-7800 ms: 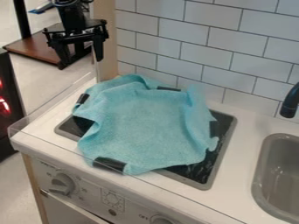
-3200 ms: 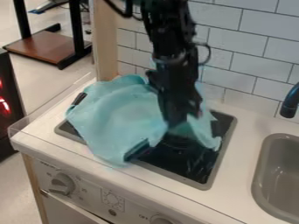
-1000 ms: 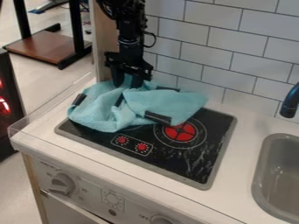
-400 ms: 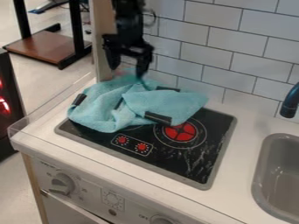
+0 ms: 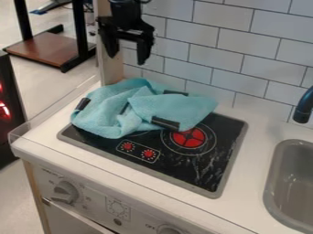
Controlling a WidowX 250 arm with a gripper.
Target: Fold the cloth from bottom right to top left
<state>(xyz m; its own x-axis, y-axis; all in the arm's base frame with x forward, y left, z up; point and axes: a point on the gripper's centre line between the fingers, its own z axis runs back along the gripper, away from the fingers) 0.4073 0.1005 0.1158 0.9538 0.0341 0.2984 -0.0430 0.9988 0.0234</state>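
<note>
1. Well, the gripper (image 5: 127, 59) hangs tips-down with its fingers spread apart, released and holding nothing. Air separates its tips from the cloth beneath, and the wooden post (image 5: 111, 71) stands close behind.

2. Directly below the gripper and spreading toward the right of the view is the blue cloth (image 5: 174, 107), rumpled and partly doubled over. One flap overlaps the rest, its edge slanting down toward the near side. Dark strips (image 5: 165, 122) mark parts of its border.

3. Under the cloth, and reaching farther out below and to the right of the gripper, is the black stovetop (image 5: 189, 171). The cloth covers its back left part and spills over its rim onto the white counter (image 5: 254, 130). The near and right edges of the stovetop show uncovered, with a red burner (image 5: 188, 139) just beside the cloth.

4. Right of the gripper, the tiled wall (image 5: 214, 50) runs along the back of the counter.

5. Farthest right are the dark faucet (image 5: 303, 107) and the gray sink (image 5: 270, 183), both well apart from the cloth.
</note>
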